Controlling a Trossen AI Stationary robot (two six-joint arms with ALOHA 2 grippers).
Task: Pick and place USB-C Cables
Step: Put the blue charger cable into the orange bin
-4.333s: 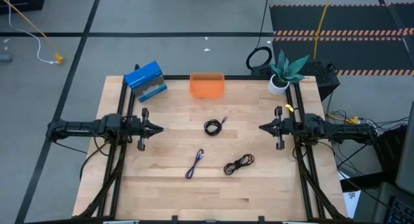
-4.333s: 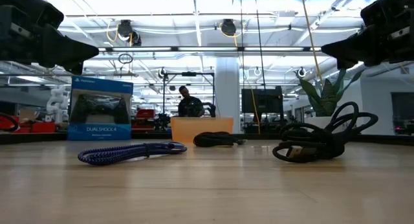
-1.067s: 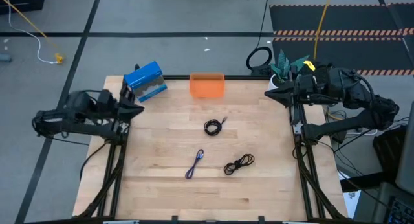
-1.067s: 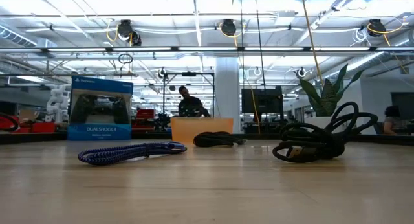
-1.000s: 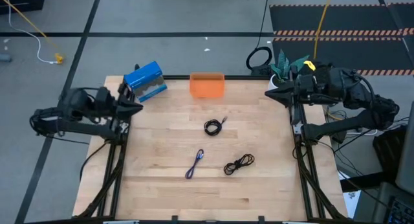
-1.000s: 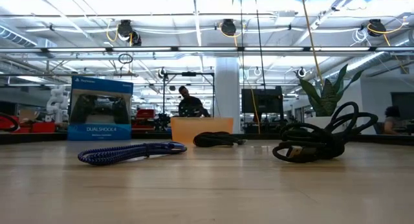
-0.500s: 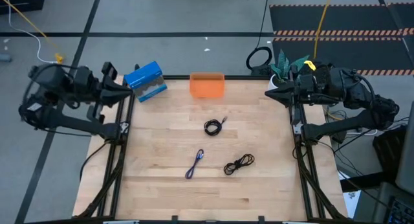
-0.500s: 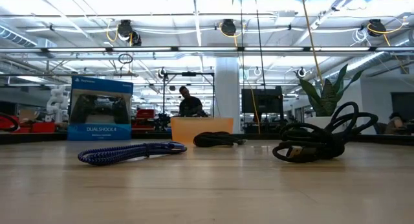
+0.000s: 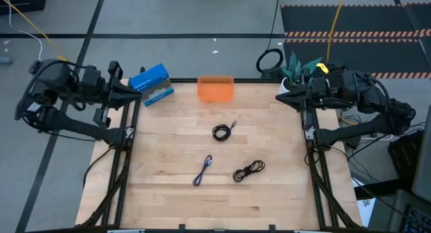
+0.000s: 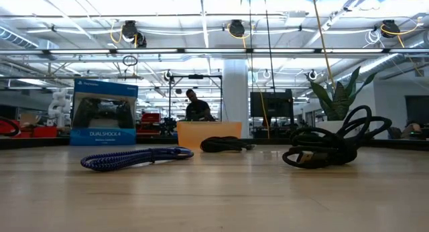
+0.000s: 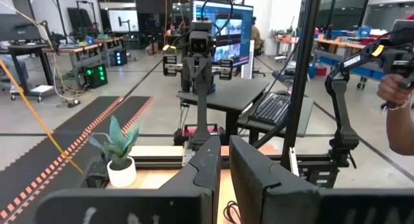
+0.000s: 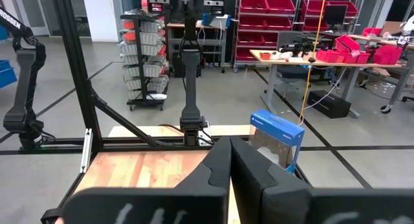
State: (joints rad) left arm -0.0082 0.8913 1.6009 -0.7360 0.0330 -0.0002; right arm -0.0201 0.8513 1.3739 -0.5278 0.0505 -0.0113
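Note:
Three cables lie on the wooden table [image 9: 168, 199]. The black round coil [image 9: 221, 132] is in the middle, and in the low view the coil [image 10: 224, 144] shows far back. The purple-blue bundle [image 9: 203, 170] [image 10: 134, 157] and the black loose tangle [image 9: 248, 170] [image 10: 328, 148] lie nearer the near edge. My left gripper [image 9: 139, 93] [image 11: 224, 160] hovers shut over the far left corner, beside the blue box. My right gripper [image 9: 279, 96] [image 12: 229, 156] hovers shut over the far right corner. Neither is near a cable.
An orange bin [image 9: 215, 88] [image 10: 208, 133] stands at the middle of the far edge. A blue game-controller box [image 9: 151, 85] [image 10: 104, 113] is at the far left, a potted plant [image 9: 296, 73] at the far right. A person [image 10: 194, 106] is in the room behind.
My left arm has drawn back and risen, carrying its gripper toward the table's far left corner, next to the blue box. The right arm has risen too, and the three cables have kept still.

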